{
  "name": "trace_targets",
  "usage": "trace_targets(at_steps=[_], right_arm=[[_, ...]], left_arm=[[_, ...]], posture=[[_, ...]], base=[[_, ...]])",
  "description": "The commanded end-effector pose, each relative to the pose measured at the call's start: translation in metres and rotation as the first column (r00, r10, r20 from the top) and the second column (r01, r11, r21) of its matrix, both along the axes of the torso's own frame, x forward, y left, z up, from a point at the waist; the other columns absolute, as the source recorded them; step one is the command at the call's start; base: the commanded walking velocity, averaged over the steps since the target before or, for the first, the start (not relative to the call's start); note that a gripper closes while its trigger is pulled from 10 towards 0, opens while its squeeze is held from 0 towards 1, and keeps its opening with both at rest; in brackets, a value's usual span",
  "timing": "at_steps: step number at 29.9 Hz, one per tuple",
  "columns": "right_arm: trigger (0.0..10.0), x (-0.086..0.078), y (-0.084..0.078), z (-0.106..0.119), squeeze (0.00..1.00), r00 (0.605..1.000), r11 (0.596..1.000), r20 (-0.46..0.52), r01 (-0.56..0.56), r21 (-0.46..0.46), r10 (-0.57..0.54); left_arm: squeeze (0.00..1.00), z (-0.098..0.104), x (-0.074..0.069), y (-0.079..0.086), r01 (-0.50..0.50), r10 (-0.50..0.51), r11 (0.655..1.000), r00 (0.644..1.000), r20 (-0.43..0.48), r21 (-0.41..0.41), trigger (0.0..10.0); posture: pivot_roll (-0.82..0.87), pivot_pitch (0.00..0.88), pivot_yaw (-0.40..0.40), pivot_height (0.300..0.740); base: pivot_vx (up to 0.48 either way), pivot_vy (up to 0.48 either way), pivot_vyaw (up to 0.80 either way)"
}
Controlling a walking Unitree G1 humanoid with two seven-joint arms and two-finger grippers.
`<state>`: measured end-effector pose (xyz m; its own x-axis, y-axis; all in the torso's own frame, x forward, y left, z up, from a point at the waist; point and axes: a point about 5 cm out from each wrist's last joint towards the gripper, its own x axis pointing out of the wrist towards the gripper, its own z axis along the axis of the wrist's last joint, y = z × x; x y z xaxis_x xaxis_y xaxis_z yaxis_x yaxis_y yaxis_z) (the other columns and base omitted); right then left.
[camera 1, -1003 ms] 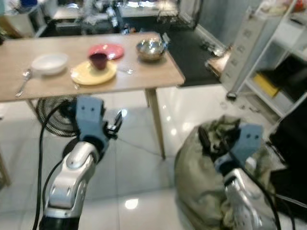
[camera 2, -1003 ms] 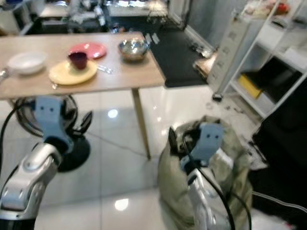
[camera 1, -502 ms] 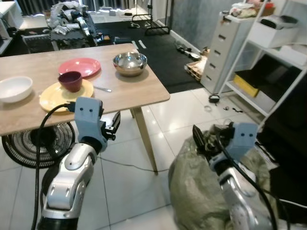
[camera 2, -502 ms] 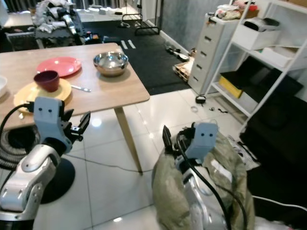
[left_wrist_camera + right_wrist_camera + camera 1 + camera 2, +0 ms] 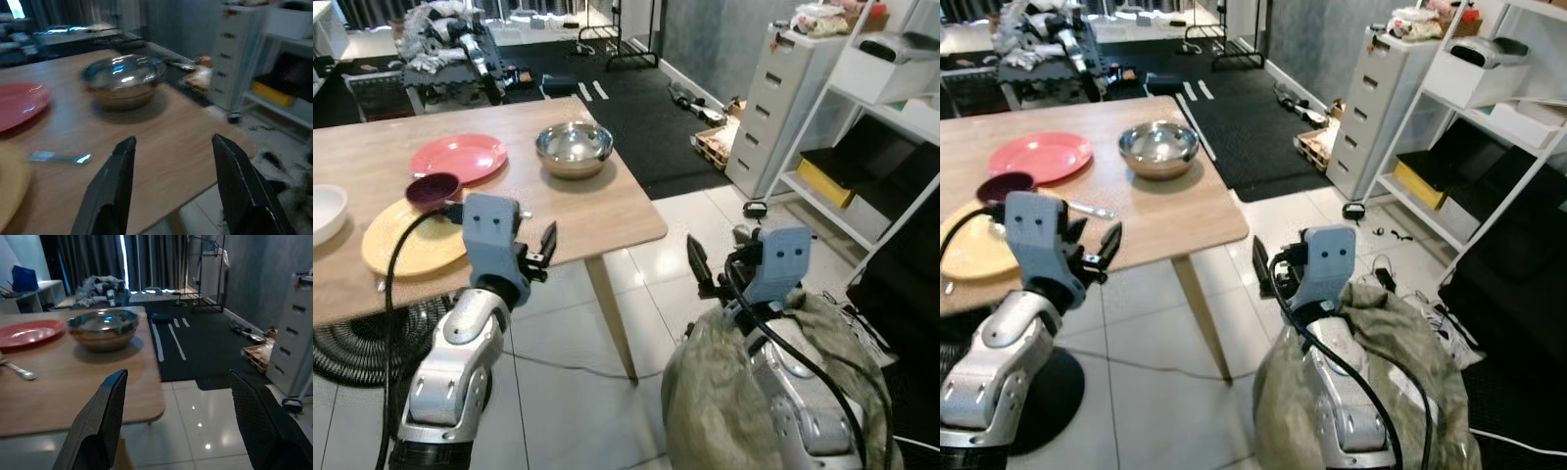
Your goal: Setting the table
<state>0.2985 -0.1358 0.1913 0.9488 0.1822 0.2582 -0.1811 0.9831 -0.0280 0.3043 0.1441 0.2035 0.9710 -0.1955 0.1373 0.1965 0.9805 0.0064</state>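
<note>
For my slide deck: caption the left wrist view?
Open left gripper faces a steel bowl on the wooden table.

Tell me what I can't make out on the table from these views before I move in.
- Dark red bowl on the yellow plate: partly behind the left gripper's wrist block in both eye views, contents not visible.
- White bowl: cut off by the left edge of the left eye view.
- Utensil: blurred in the left wrist view, so fork or spoon is unclear.
- Steel bowl: interior is all reflections.
</note>
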Motion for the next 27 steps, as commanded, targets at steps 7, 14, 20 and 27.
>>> trace_targets(at_steps=[7, 14, 20, 27], right_arm=[[10.0, 0.005, 0.012, 0.0, 0.0, 0.999, 0.998, -0.002, -0.054, 0.024, 0.054], [10.0, 0.008, 0.016, -0.004, 0.0, 0.996, 0.995, -0.024, -0.083, 0.047, 0.084], [10.0, 0.01, 0.015, -0.006, 0.0, 0.996, 0.995, -0.029, -0.085, 0.055, 0.086], [10.0, 0.011, 0.015, -0.007, 0.0, 0.996, 0.995, -0.031, -0.084, 0.061, 0.086]], left_arm=[[0.0, 0.001, -0.003, 0.001, -0.009, 0.007, 0.998, 0.999, 0.043, 0.056, 10.0], [0.0, 0.003, -0.004, 0.0, -0.017, 0.015, 0.999, 0.999, 0.051, 0.042, 10.0], [0.0, 0.002, -0.006, -0.002, -0.017, 0.014, 0.998, 0.998, 0.057, 0.055, 10.0], [0.0, 0.002, -0.006, -0.004, -0.005, 0.003, 0.999, 0.999, 0.051, 0.051, 10.0]], posture=[[-0.04, 0.0, 0.072, 0.74], [-0.03, 0.0, 0.068, 0.74], [-0.03, 0.0, 0.068, 0.74], [-0.03, 0.0, 0.071, 0.74]], base=[[0.48, 0.0, 0.0], [0.48, 0.0, 0.0], [0.307, 0.0, 0.0], [0.152, 0.0, 0.0]])
